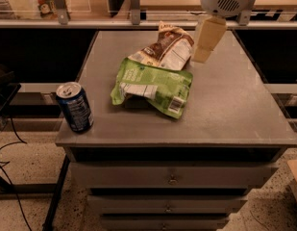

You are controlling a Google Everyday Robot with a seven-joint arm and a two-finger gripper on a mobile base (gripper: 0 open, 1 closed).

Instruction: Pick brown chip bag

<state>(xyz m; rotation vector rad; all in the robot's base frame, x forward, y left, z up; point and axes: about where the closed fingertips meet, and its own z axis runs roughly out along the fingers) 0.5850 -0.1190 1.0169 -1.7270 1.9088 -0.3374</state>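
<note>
brown chip bag (168, 46): against green bag (153, 84), far side free.
hand (207, 41): above surface (229, 109) beside that side, for approach; grip cannot be told.

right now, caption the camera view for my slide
The end effector hovers just right of the brown bag, green bag in front, can at the front-left corner of the cabinet.

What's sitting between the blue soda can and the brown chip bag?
In the camera view, the green chip bag lies there, touching the brown chip bag. The gripper hovers right of it.
</note>
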